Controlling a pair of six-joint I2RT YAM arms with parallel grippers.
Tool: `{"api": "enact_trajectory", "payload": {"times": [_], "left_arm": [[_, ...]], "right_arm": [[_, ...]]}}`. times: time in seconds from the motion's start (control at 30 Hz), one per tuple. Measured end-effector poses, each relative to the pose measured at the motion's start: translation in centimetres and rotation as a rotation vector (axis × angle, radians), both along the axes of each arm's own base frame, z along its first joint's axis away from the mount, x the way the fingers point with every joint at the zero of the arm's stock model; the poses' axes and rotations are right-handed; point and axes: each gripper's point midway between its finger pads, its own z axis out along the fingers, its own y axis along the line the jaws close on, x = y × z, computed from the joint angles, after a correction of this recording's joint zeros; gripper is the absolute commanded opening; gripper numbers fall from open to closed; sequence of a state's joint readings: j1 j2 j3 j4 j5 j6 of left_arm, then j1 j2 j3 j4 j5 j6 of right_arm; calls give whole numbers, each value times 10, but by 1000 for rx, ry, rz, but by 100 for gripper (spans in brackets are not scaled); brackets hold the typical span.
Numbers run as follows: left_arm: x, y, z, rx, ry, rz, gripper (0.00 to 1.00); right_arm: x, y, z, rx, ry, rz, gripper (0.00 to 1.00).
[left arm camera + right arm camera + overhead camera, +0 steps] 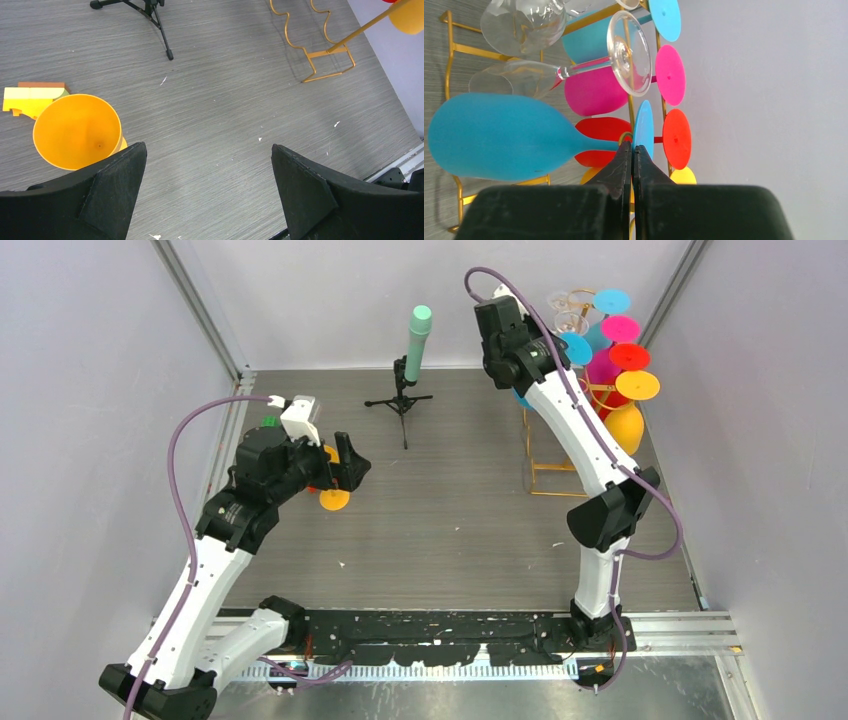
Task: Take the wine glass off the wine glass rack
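The gold wire wine glass rack (548,455) stands at the back right, also in the right wrist view (454,47) and the left wrist view (320,55). Several glasses hang on it: clear, blue, pink, red and yellow. My right gripper (522,388) is shut, its tips (631,146) at the stem of a blue wine glass (499,135), right by its foot. I cannot tell whether they pinch the stem. My left gripper (345,465) is open and empty above the table (207,150). An orange glass (77,131) stands beside its left finger.
A black tripod with a mint-green cylinder (405,390) stands at the back middle. A yellow and orange block (30,97) lies on the table behind the orange glass. Grey walls close in the left, back and right sides.
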State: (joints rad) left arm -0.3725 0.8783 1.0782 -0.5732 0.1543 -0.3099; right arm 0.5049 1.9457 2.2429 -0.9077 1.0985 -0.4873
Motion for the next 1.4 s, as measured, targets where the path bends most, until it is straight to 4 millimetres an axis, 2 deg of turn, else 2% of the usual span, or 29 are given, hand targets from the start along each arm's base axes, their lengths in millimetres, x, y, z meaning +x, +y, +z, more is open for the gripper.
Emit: {"api": "enact_trajectory", "payload": {"times": [0.3,0.67,0.9,1.03,1.27,1.4], "left_arm": [[0,0,0,0,0,0,98],[0,0,-2,0,4,1,98],[-2,0,1,-8,-3,0,98],[-6,-2,4,-19,-11,-20,98],[-15,-3,15,-49,-41,-38,98],[-20,-10,27,-94,-34,-67,98]], "right_arm": [[-5,7,12,-40,-5,45,0],[-1,25,-1,-31,35,140,0],[-5,38,4,-9,14,180,0],[-23,60,11,10,-7,247,0],[-75,95,35,105,-86,381,0],[-107,108,37,239,-116,448,0]]}}
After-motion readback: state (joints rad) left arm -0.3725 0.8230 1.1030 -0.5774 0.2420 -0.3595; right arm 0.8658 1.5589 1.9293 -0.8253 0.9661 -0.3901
